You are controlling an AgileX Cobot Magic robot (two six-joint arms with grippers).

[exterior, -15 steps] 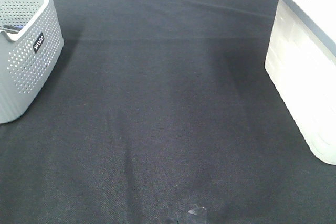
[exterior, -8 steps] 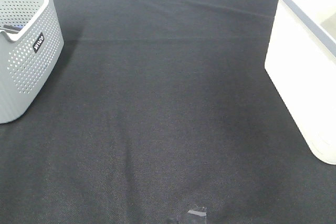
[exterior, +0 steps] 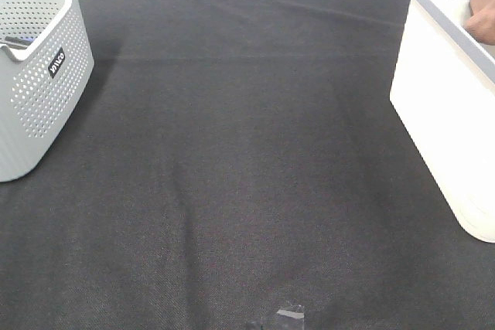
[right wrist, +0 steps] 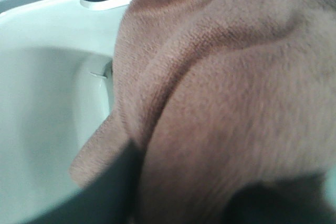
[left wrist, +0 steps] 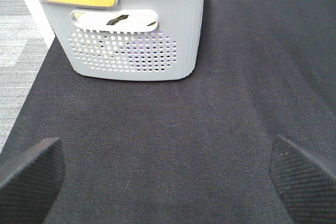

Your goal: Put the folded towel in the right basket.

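Observation:
The folded brown towel (exterior: 483, 15) shows at the far right edge of the exterior high view, over the open top of the white right basket (exterior: 441, 106). In the right wrist view the towel (right wrist: 226, 87) fills most of the frame above the basket's white inside (right wrist: 42, 103). My right gripper (right wrist: 194, 198) is shut on the towel, and its dark fingers (right wrist: 113, 192) show at the towel's lower edge. My left gripper (left wrist: 168, 182) is open and empty, high over the black cloth in front of the grey left basket (left wrist: 131, 40).
The grey perforated basket (exterior: 35, 67) stands at the far left with items inside. A black cloth (exterior: 247, 152) covers the table between the two baskets. A small piece of tape (exterior: 290, 314) lies near the front edge.
Two seconds ago the towel was a blur at the top of the exterior view. It then left the view and now shows over the right basket at the right edge.

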